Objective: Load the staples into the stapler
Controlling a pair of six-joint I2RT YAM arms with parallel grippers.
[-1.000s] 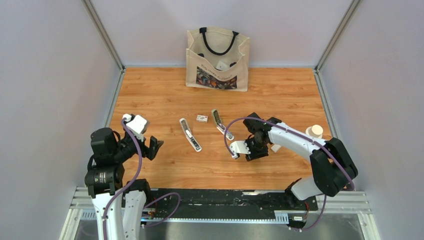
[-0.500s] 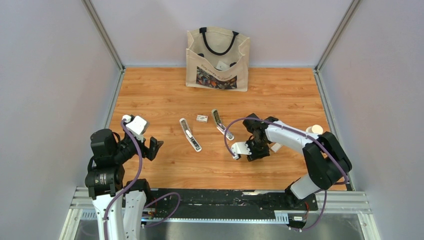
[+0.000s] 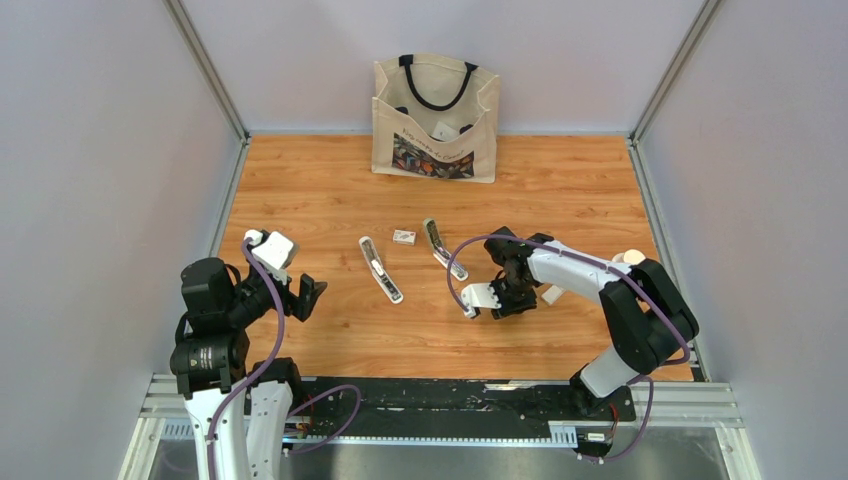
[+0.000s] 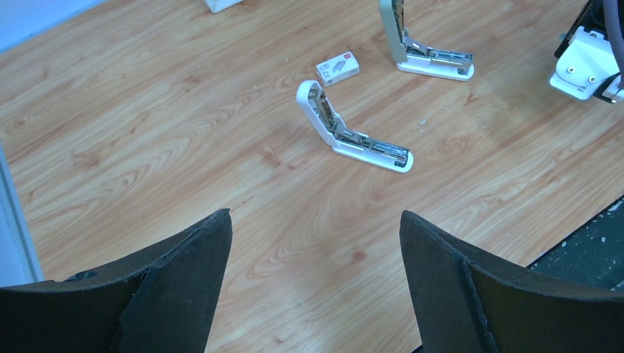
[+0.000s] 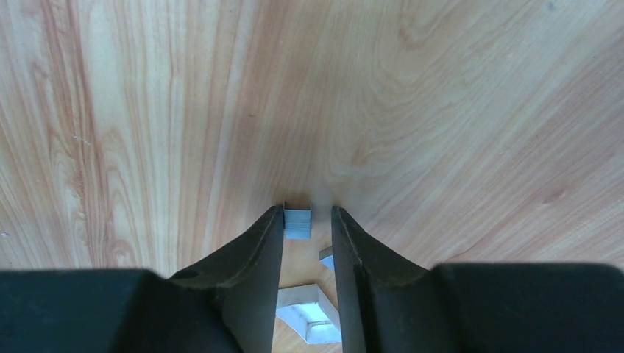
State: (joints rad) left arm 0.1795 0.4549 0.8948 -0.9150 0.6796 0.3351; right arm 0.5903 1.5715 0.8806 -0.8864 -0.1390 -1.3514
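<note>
The staples [image 5: 297,222], a tiny grey strip, lie on the wooden table between the fingers of my right gripper [image 5: 307,215]. They touch the left finger [image 5: 257,250]. A small gap separates them from the right finger, so the jaws are narrowly open. In the top view my right gripper [image 3: 505,300] points down at the table right of the staplers. A white stapler [image 3: 381,270] lies swung open, also in the left wrist view [image 4: 353,132]. A second open stapler [image 3: 443,249] lies beside it [image 4: 423,44]. My left gripper [image 4: 315,220] is wide open and empty, at the near left [image 3: 305,293].
A small staple box [image 3: 404,237] lies between the staplers. A tote bag [image 3: 436,118] stands at the back. A white cylinder [image 3: 630,262] sits at the right edge. White cardboard pieces [image 5: 313,312] lie under the right gripper, and another white piece [image 3: 551,296] lies beside it.
The right arm's elbow has swung left and nearer the table, while its gripper stays at almost the same spot. The left arm has not moved.
</note>
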